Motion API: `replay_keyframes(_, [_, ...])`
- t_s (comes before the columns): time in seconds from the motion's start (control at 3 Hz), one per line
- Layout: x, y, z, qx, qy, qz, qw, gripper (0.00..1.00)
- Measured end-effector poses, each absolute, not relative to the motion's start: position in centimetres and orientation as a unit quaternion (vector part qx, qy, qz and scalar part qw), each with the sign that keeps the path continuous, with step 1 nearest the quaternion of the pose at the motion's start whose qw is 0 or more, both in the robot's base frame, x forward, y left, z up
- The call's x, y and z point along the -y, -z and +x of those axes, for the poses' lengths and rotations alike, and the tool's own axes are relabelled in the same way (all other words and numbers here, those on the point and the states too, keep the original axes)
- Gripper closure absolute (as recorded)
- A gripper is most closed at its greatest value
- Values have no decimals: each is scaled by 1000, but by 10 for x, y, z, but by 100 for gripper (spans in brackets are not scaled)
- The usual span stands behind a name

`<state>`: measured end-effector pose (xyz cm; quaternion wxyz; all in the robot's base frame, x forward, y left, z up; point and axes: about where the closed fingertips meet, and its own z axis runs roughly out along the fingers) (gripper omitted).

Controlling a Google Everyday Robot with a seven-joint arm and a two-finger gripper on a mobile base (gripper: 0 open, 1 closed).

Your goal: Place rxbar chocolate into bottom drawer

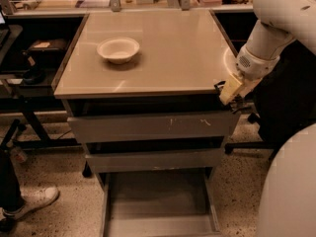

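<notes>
My gripper point(231, 90) hangs at the front right corner of the table point(173, 48), just past its edge and level with the top. It is shut on the rxbar chocolate point(239, 104), a small black bar that is mostly hidden by the pale fingers point(230, 87), with only dark ends showing. The bottom drawer point(158, 196) is pulled out below the table, a shallow grey tray with nothing in it. It lies well below and to the left of the gripper.
A white bowl point(118, 49) sits on the table's left half. Two grey-fronted drawers point(148, 127) are slightly open above the bottom one. My own white body point(291, 191) fills the lower right. A person's shoe point(32, 201) is on the floor at left.
</notes>
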<state>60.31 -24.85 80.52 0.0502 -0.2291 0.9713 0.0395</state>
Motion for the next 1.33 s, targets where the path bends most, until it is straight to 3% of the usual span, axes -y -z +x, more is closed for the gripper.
replay_keyframes(0.67, [249,-786,587,-975,-59,-212,42,100])
replay_keyframes(1.0, [248,-755,556,-980,-87,-178,32,100])
replay_keyframes(1.33, [239,-698,515,-979,-133,-150,-21,100])
